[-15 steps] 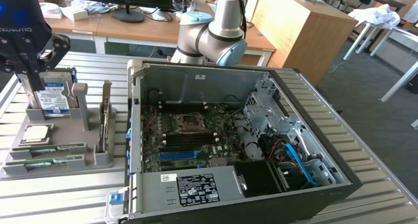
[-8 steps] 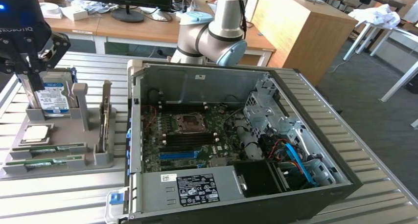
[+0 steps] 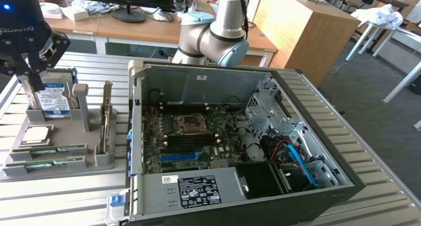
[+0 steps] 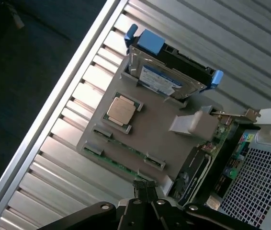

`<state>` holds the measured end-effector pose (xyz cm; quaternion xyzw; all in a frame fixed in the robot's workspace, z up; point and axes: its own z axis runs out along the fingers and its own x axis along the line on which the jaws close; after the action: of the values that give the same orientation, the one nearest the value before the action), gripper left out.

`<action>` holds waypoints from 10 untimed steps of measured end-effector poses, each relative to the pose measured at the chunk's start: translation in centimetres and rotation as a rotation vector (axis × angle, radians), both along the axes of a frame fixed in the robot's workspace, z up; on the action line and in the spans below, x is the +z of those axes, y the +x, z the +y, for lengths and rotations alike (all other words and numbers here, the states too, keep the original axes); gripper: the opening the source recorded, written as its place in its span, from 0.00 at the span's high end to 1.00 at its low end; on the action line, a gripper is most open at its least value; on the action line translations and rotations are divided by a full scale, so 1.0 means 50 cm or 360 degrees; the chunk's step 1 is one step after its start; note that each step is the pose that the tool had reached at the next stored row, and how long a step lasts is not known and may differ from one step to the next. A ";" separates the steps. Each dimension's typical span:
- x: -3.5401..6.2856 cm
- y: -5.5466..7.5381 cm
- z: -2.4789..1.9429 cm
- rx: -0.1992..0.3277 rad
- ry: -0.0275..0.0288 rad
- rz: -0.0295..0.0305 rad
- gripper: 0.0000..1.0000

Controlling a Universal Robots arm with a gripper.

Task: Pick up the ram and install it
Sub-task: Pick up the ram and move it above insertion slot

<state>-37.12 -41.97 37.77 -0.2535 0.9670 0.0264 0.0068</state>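
The ram [image 3: 46, 163] [image 4: 118, 164] stands on its long edge in a slot along the outer edge of the grey holder [image 3: 66, 170] [image 4: 159, 136]. The holder sits on the slatted table to the exterior view's left of the open computer case [image 3: 299, 102], with the processor [image 3: 36, 133] [image 4: 121, 110] and the upright hard drive [image 3: 52, 100] [image 4: 162, 79] beyond the ram. The gripper [image 3: 31, 85] [image 4: 145, 189] hangs above the holder, clear of the ram, fingers clenched together on nothing. In the wrist view its tips sit just over one end of the stick.
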 end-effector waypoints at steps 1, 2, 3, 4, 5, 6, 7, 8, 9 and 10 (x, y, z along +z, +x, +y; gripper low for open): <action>0.000 0.000 0.0000 0.0027 0.00003 0.00000 0.90; 0.000 0.000 0.0000 0.0054 0.00005 0.00000 0.90; 0.000 0.000 0.0000 0.0084 0.00008 -0.00001 0.90; 0.000 0.000 0.0000 0.0111 0.00010 -0.00001 0.90; 0.000 0.000 0.0000 0.0139 0.00012 0.00001 0.90; 0.000 0.000 0.0000 0.0166 0.00016 0.00000 0.90; 0.000 0.000 0.0000 0.0194 0.00018 -0.00001 0.90; 0.000 0.000 0.0000 0.0221 0.00021 0.00000 0.90; 0.000 0.000 0.0000 0.0249 0.00024 0.00000 0.90; 0.000 0.000 0.0001 0.0276 0.00026 0.00000 0.90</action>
<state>-37.12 -41.97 37.77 -0.3363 0.9413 0.0277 0.0047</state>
